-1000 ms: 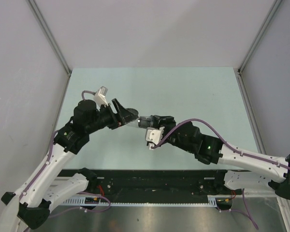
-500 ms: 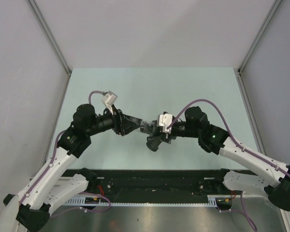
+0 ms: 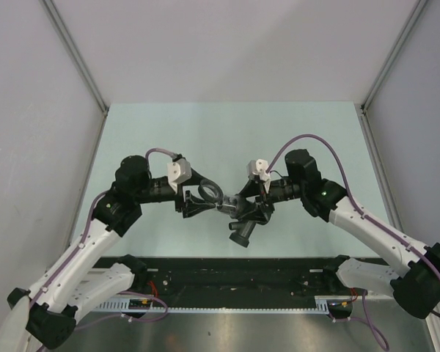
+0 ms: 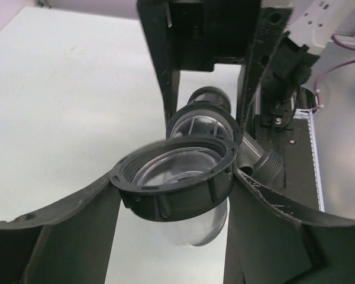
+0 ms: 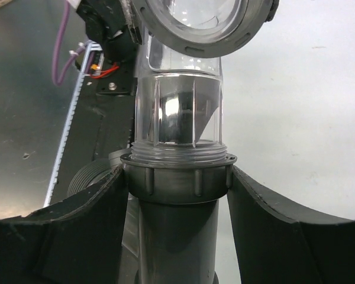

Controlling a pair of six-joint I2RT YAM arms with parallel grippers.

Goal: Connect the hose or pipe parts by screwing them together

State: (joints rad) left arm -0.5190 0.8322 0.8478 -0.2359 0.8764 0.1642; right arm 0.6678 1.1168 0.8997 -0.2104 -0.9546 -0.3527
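The hose or pipe parts hang joined above the table between both arms. My left gripper [image 3: 207, 198] [image 4: 176, 177] has its fingers [image 4: 53, 236] against both sides of the dark ring nut [image 4: 174, 183] [image 3: 209, 192], which sits on a clear domed piece [image 4: 195, 231]. My right gripper [image 3: 243, 210] [image 5: 178, 177] is shut on the ribbed collar [image 5: 178, 177] of the dark grey T-shaped fitting [image 3: 242, 233] [image 5: 177, 248]. A clear threaded tube [image 5: 177, 112] rises from that collar to the ring nut [image 5: 201, 23]. The fitting's threaded side branch [image 4: 269, 163] [image 5: 89, 177] points toward the near edge.
The pale green table [image 3: 227, 132] lies under the parts, with grey walls on three sides. A black rail with cables [image 3: 227, 275] runs along the near edge between the arm bases.
Both wrists have rolled and the right gripper has moved down. The fitting's branch now points at the near edge. The joined parts have shifted slightly right and nearer.
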